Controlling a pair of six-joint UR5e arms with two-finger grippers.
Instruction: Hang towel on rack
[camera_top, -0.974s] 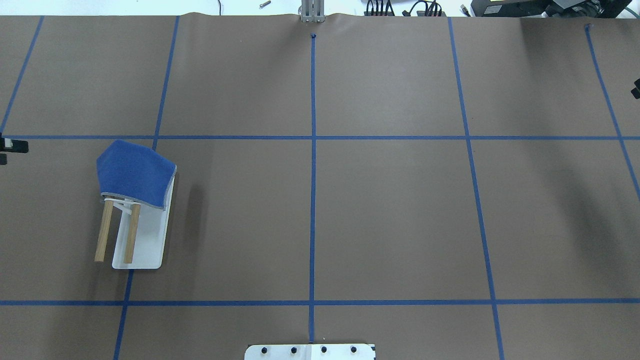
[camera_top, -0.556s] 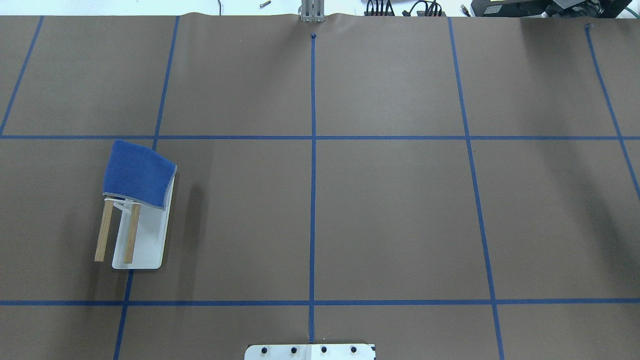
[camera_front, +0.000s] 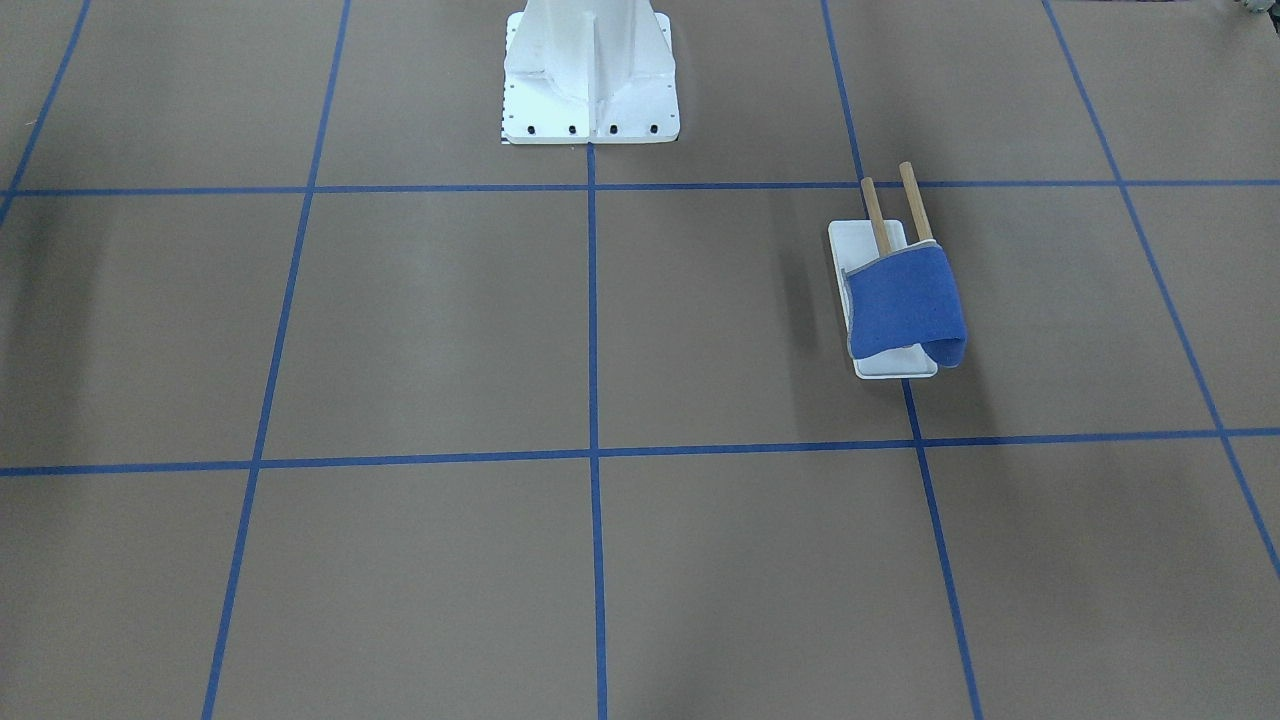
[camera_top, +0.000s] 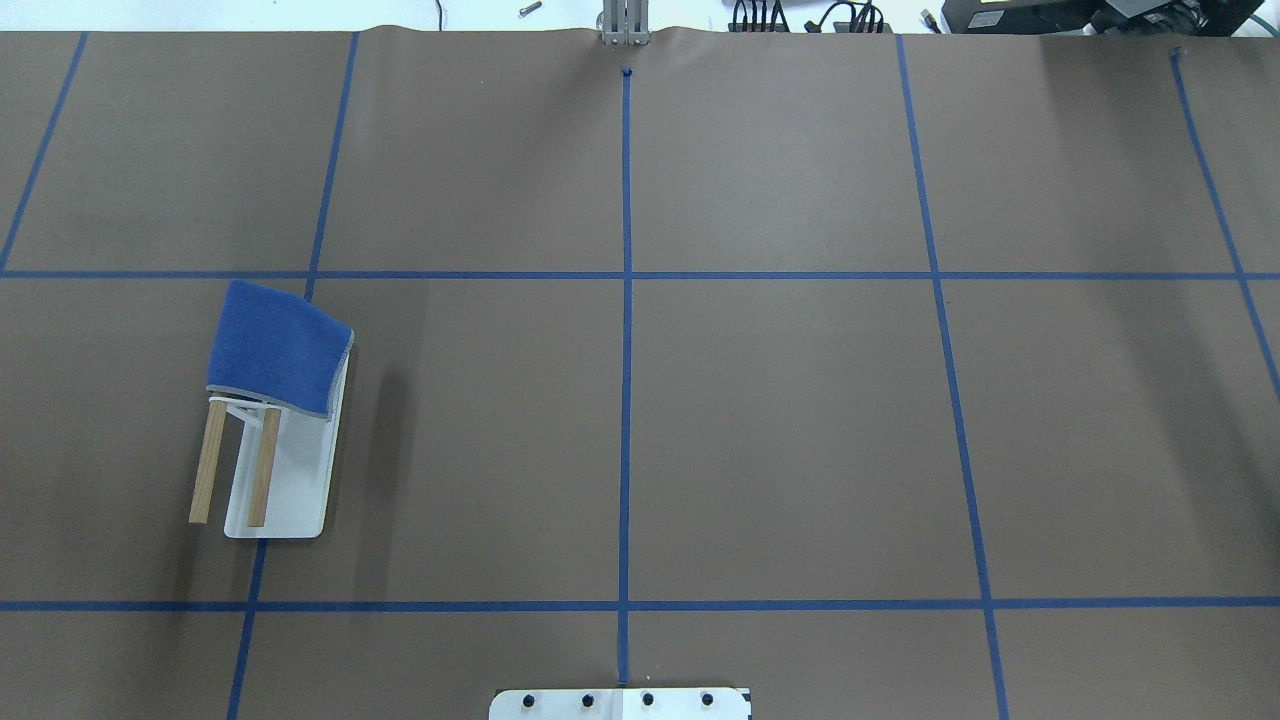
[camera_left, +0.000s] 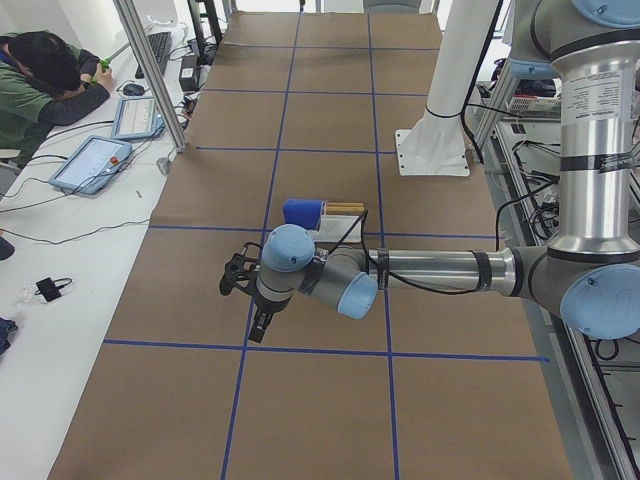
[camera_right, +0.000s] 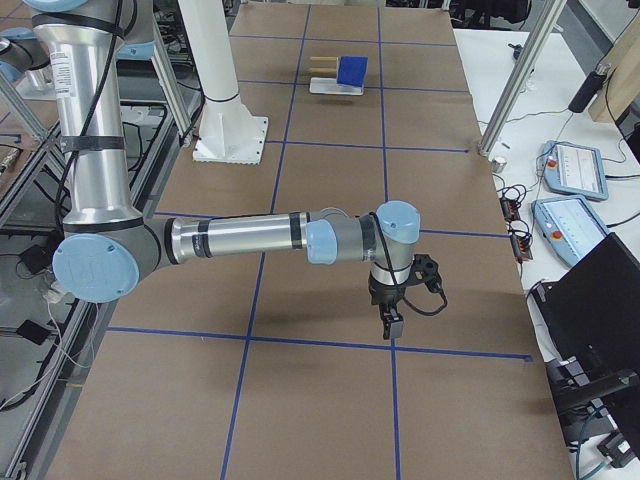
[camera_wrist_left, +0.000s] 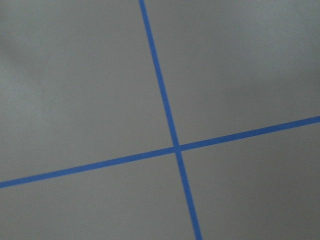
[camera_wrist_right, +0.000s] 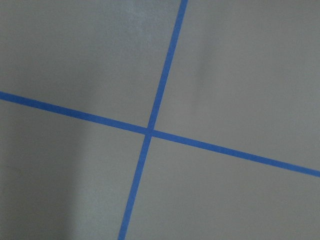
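Towel (camera_top: 275, 348): draped across both rods of rack (camera_top: 290, 490) on counter's left side, over the half away from the robot. Rods' long axis: toward and away from robot. Left hand (camera_left: 258, 326) nearer, just outboard of the rack; right hand (camera_right: 390, 324) well apart. Both hands: released or clenched, cannot tell; empty.

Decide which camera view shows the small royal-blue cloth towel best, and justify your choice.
Overhead exterior: the small royal-blue cloth towel is large and unobstructed, draped across the white-based rack with wooden rods, its grey edging visible. The front-facing view shows it too, with its folded end. Both side views show only a tiny distant patch. The wrist views miss it.
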